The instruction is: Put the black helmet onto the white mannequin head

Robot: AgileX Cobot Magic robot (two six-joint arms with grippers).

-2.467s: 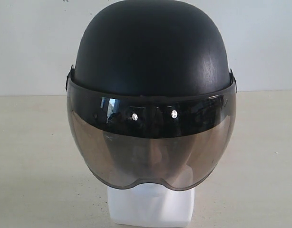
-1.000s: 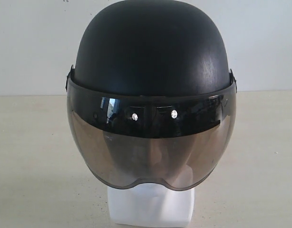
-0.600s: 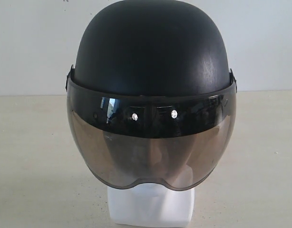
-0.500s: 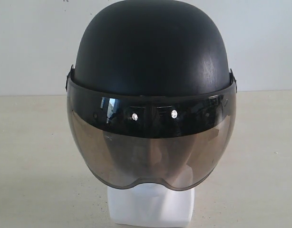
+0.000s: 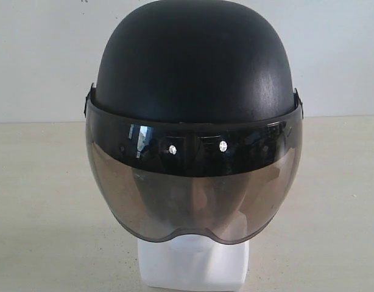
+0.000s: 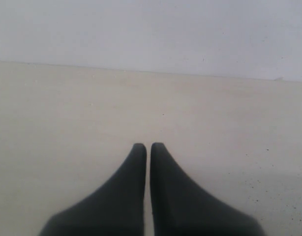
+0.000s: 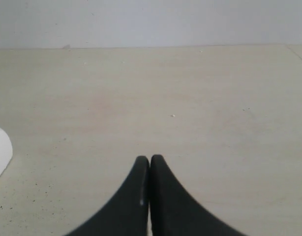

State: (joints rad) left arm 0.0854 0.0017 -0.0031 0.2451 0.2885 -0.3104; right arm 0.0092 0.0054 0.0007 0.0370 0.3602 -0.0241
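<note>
The black helmet (image 5: 193, 67) sits upright on the white mannequin head (image 5: 193, 264), filling the middle of the exterior view. Its smoky visor (image 5: 193, 194) hangs down over the face, so only the white chin and neck base show below it. Neither arm appears in the exterior view. My left gripper (image 6: 148, 146) is shut with nothing between its fingers, hovering over bare tabletop. My right gripper (image 7: 149, 158) is also shut and empty above the table. A sliver of a white object (image 7: 1, 152) shows at the edge of the right wrist view.
The beige tabletop (image 5: 41, 201) spreads on both sides of the head. A pale wall (image 5: 41, 55) stands behind the table. The table's far edge meets the wall in both wrist views.
</note>
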